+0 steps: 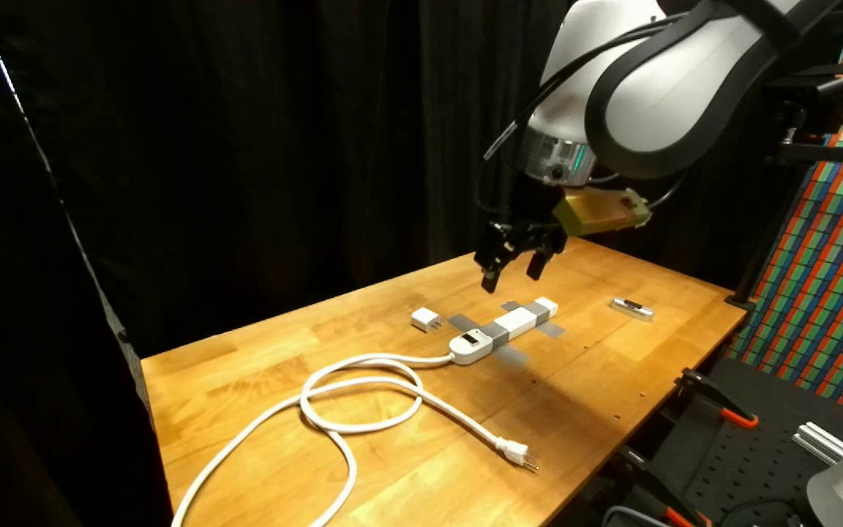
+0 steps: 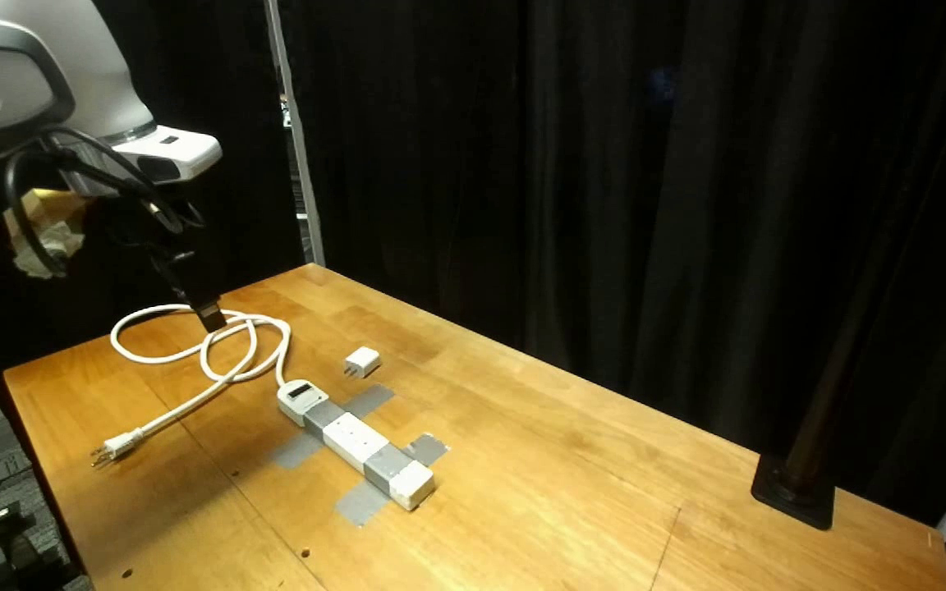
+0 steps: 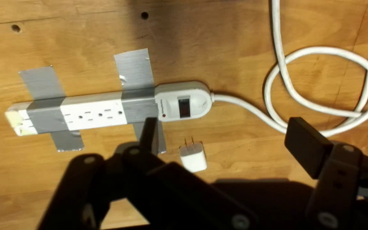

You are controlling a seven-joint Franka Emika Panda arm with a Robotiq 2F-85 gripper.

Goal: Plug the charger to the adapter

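The charger (image 3: 194, 160), a small white block, lay on the table (image 2: 604, 492) toward the edge that ran along the dark curtain (image 1: 260, 161), its two prongs facing the switch end of the adapter (image 3: 93, 111). The two were apart, though near each other. The adapter, a long white bar with a row of sockets, lay farther from that edge and roughly in line with it, strapped down by two bands of grey tape (image 3: 136, 68) whose ends were stuck to the table on either side. From its switch end a white cable (image 3: 319, 50) looped toward the table's edge at that end, and the pronged plug (image 1: 513, 450) lay nearer the edge opposite the curtain. In an exterior view a small oblong object (image 1: 632, 309) with a dark patch lay toward the table's other end. Above the table, the gripper (image 1: 513, 275) had its fingers spread well apart; in the wrist view the charger showed between them, farther down. A yellow block (image 1: 603, 210) sat by the wrist of the arm (image 1: 685, 88) in both exterior views. A black stand (image 2: 793, 497) stood close to the curtain-side edge, toward a corner.
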